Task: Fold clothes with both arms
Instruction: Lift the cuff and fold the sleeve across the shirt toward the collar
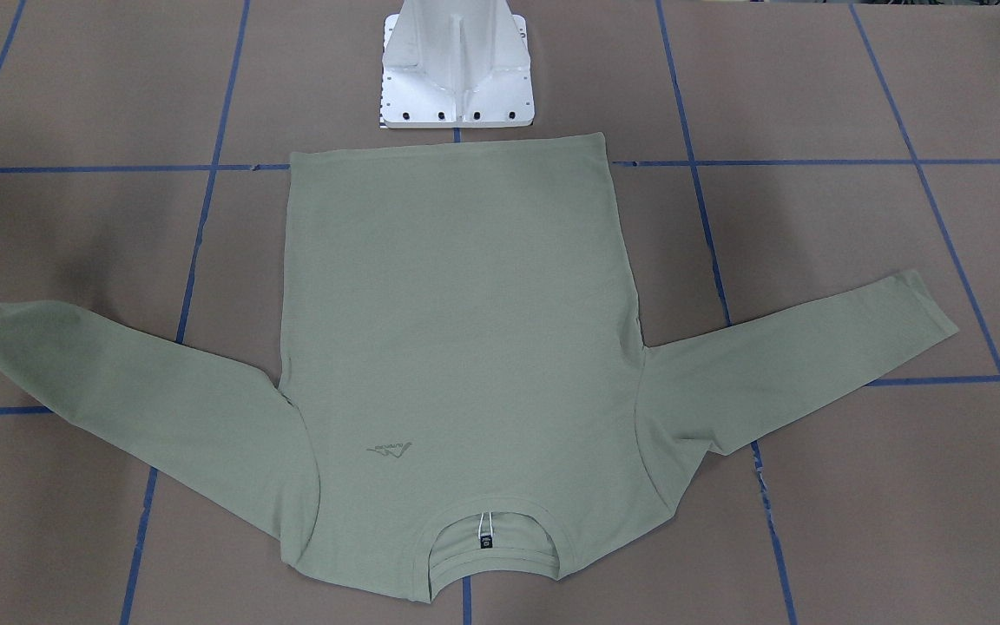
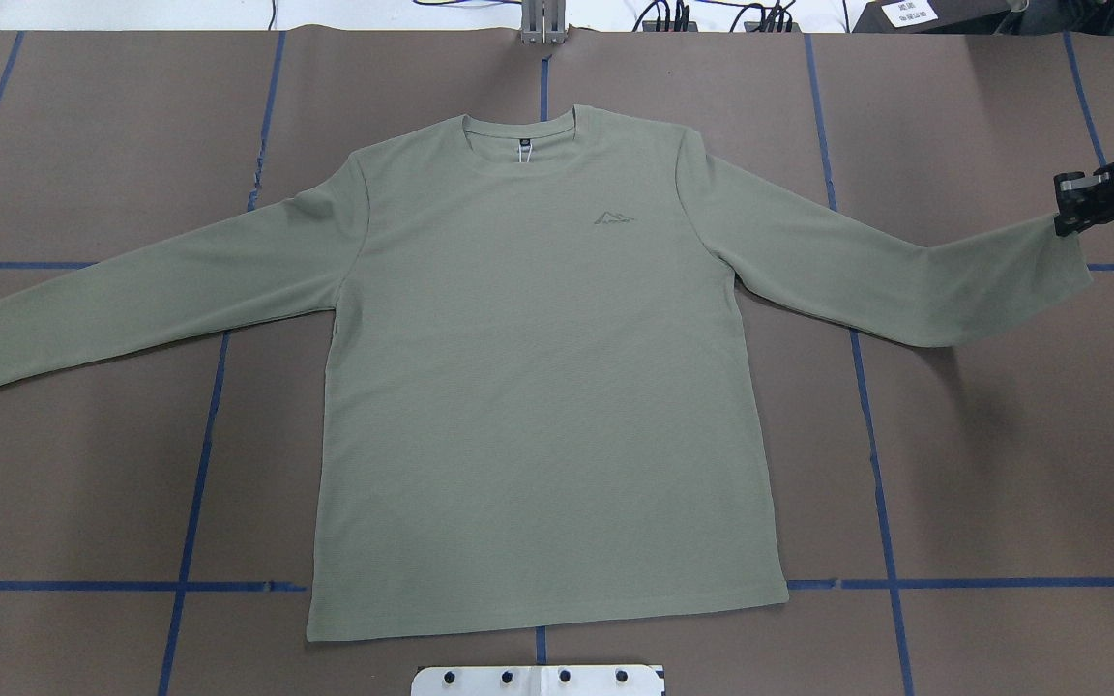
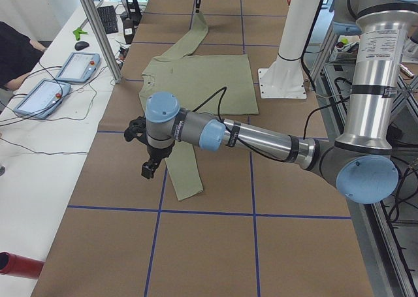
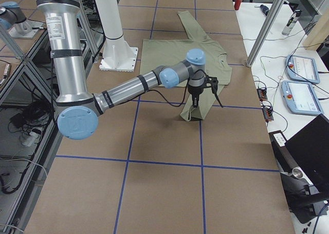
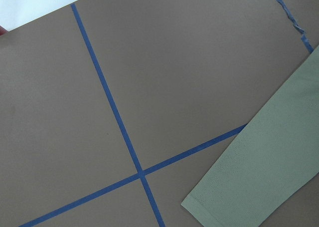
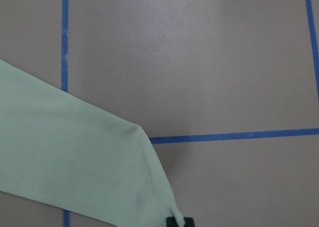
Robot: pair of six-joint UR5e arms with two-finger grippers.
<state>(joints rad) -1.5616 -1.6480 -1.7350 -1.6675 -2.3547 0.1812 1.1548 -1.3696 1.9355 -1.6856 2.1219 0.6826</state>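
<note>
The clothes are one pale sage-green long-sleeved shirt (image 2: 538,387), spread flat and face up, with its neckline on the far side from the robot's base. My right gripper (image 2: 1071,205) is shut on the right sleeve's cuff (image 2: 1050,261). In the exterior right view that cuff (image 4: 195,109) hangs lifted off the table below the gripper. The left sleeve's cuff (image 5: 239,187) lies flat. My left gripper (image 3: 151,168) hovers just beside that cuff, apart from it. It shows only in the exterior left view, so I cannot tell whether it is open or shut.
The white base pedestal (image 1: 457,69) stands just behind the shirt's hem. Blue tape lines (image 2: 194,483) cross the brown table cover. Along the operators' side are a metal post (image 3: 98,29), teach pendants (image 3: 77,66) and a seated person (image 3: 16,55).
</note>
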